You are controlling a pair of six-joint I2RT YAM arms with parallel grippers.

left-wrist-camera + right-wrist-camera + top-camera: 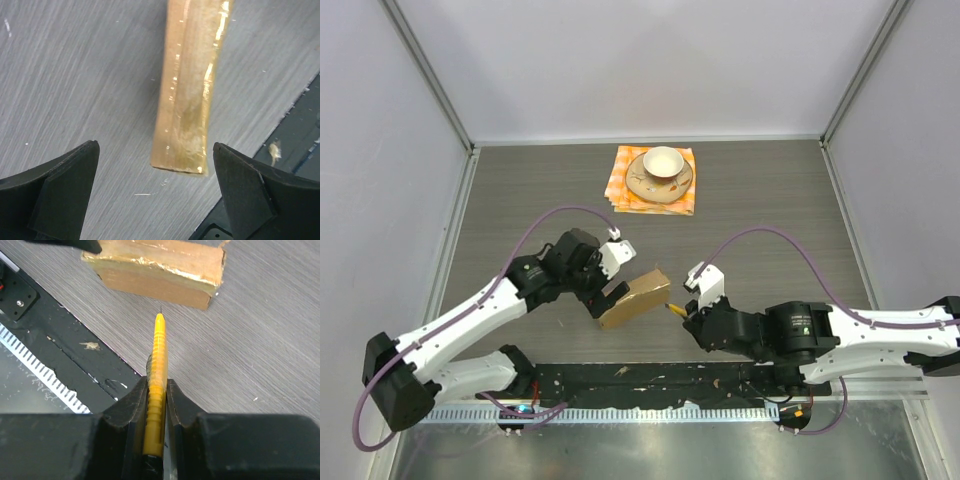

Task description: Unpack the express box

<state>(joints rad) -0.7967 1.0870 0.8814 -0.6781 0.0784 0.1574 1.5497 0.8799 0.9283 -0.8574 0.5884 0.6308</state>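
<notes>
By the near edge, left gripper (155,150) gapes empty; right gripper (156,390), pinching a yellow tool (159,347), may shove the unheld express box (634,297).

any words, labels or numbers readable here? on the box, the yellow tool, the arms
No text can be read in any view.
express box: plain cardboard and shiny tape, no print.
yellow tool: no marking visible.
small mark on the right arm: too small to read.
</notes>
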